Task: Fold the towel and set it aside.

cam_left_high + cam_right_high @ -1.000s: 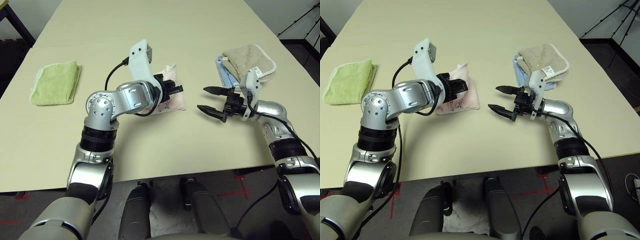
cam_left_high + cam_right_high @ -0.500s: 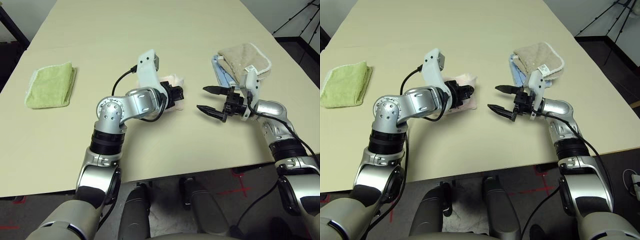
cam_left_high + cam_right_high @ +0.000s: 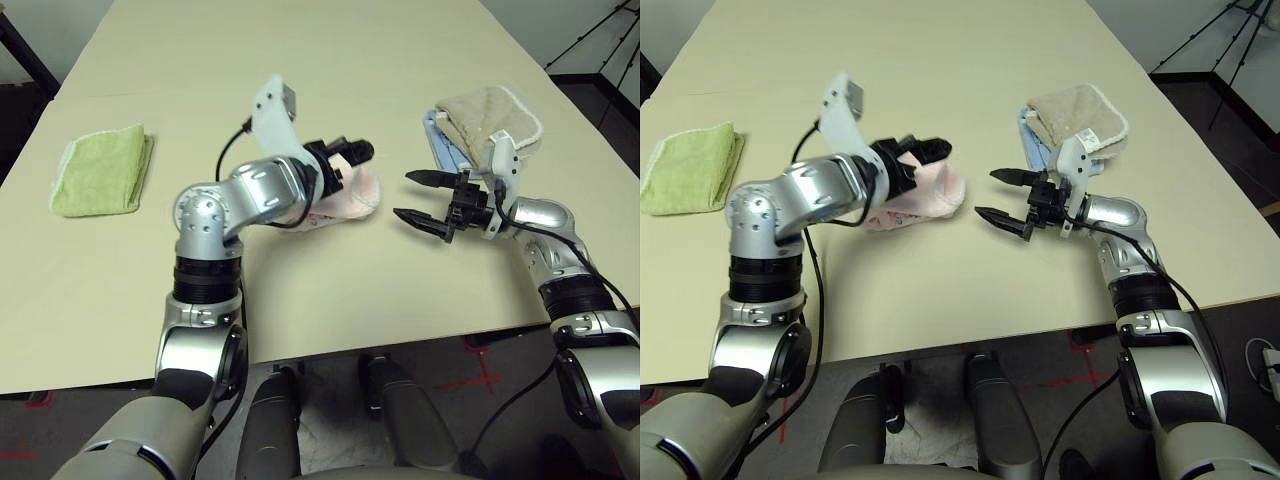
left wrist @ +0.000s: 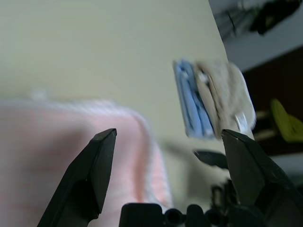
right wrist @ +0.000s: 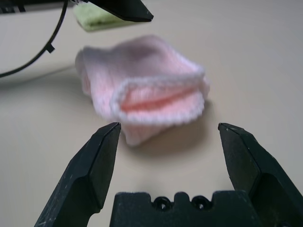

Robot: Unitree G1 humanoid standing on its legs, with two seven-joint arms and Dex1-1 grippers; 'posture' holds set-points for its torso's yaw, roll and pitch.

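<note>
Folded pink towel lying on the worktop, left claw hovering spread just above it, right claw waiting spread nearby, pointing at it

table: broad pale cream top reaching away before me, bare and evenly lit | floor: dark grey beyond my table's edges, red tape marks near my feet | far right: black tripod legs on that floor | far left: a dark frame beside the table
</note>
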